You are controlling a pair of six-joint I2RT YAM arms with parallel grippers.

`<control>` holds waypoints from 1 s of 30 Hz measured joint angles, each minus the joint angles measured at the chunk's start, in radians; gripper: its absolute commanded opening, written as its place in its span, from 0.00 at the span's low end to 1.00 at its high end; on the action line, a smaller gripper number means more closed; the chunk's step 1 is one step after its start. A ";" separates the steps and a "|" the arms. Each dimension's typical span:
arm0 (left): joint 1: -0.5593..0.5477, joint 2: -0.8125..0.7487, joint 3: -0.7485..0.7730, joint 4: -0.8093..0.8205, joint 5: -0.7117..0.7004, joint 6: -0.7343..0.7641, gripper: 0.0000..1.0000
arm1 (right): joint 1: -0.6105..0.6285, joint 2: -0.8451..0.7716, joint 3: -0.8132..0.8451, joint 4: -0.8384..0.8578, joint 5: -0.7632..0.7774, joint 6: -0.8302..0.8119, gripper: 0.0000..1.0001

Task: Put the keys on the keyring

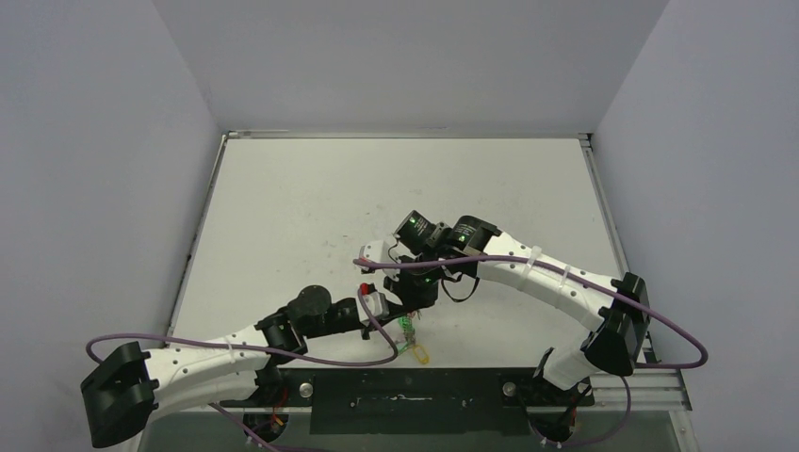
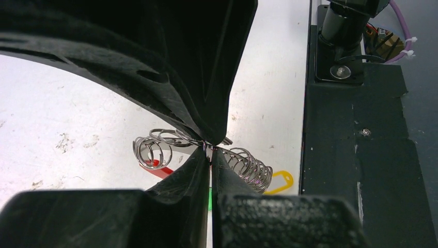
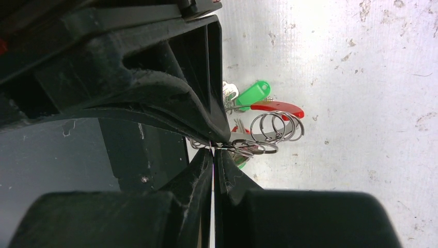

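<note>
The keyring (image 2: 250,168) is a silvery coiled wire, held well above the table near its front edge. My left gripper (image 2: 212,151) is shut on the wire at mid-coil. My right gripper (image 3: 213,147) is shut on the same wire, tip to tip with the left one. Coils (image 3: 276,126) spread to both sides of the pinch. A red plastic piece (image 3: 279,108) lies along the coil. A green-headed key (image 3: 253,94) hangs beside it. A yellow-headed key (image 2: 279,182) lies by the coil's other end. From above, both grippers (image 1: 405,306) meet over the keys (image 1: 415,344).
The black base plate (image 1: 405,386) runs along the near table edge, right next to the keys, and shows in the left wrist view (image 2: 361,155). Purple cables (image 1: 330,360) loop from both arms. Grey walls close the table on three sides.
</note>
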 measured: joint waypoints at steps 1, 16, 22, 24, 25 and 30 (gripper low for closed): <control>0.000 -0.001 0.000 0.000 0.000 -0.003 0.00 | 0.000 0.000 0.001 0.000 0.002 -0.001 0.05; 0.000 -0.107 -0.132 0.184 -0.035 -0.046 0.00 | -0.132 -0.216 -0.174 0.241 -0.143 -0.025 0.37; 0.000 -0.134 -0.182 0.297 -0.033 -0.042 0.00 | -0.143 -0.334 -0.298 0.354 -0.285 -0.113 0.37; 0.000 -0.142 -0.188 0.327 -0.029 -0.040 0.00 | -0.143 -0.346 -0.320 0.380 -0.319 -0.132 0.37; 0.000 -0.144 -0.191 0.339 -0.025 -0.038 0.00 | -0.143 -0.348 -0.327 0.392 -0.331 -0.137 0.37; 0.000 -0.149 -0.193 0.372 -0.010 -0.036 0.00 | -0.143 -0.348 -0.335 0.434 -0.372 -0.151 0.38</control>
